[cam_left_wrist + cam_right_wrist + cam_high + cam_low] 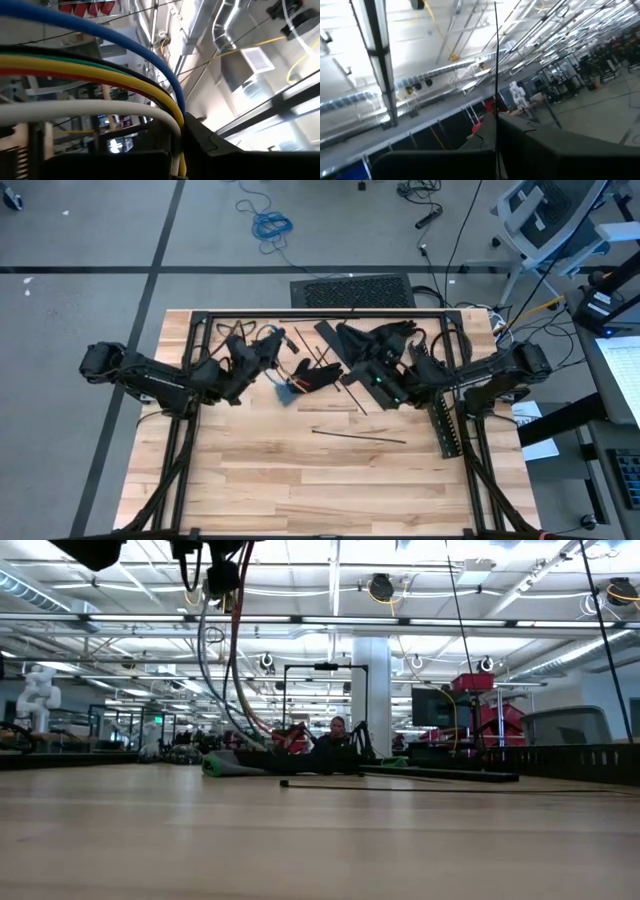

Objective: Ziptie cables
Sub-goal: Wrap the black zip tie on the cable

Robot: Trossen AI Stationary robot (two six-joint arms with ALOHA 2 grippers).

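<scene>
The cables (125,85), a bundle of blue, green, yellow, red and white wires, run into my left gripper (177,145), which is shut on them. In the high view that gripper (272,342) hovers over the table's far left part, and the bundle's blue and red end (290,387) shows just below it. My right gripper (352,355) is raised over the far middle. It is shut on a thin black ziptie (496,60). My left gripper pinches the wire bundle (175,117) between its two fingers, all the strands together. The fingers slant upward. The wires arch out of the hold and, in the low view, hang down in a loop (222,660) toward the table. My right gripper pinches the thin black ziptie (496,107) between its two fingers, which lie along it. The ziptie sticks straight out past the fingertips, clear of the table. Which end it has cannot be told.
Loose black zipties lie on the wood (360,437) (332,406). A black slotted strip (447,425) sits by the right edge. A black frame rail (320,315) runs along the far edge. A green object (228,766) lies on the table, and a person (337,728) sits far behind.
</scene>
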